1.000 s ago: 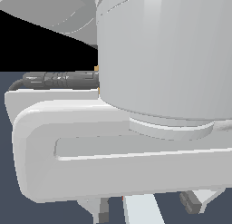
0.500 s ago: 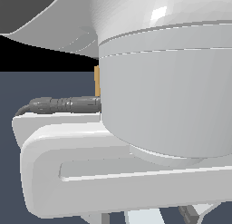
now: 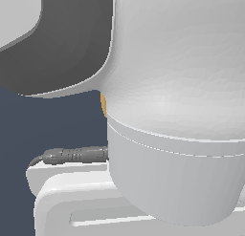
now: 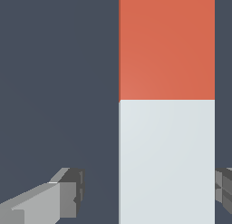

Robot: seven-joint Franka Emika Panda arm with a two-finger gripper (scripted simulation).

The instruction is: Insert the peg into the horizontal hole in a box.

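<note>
- Exterior view is nearly filled by the white arm; we see only a tan sliver of the box at its edge, left of centre, and a grey cable lower left.
- Only the wrist view shows the peg: its long axis runs straight up the frame, orange-red half uppermost, white half below.
- The pincer stands wide open and holds nothing; its fingers flank the white half, one clearly apart, the other close beside it.

Peg between spread gripper fingers
</note>
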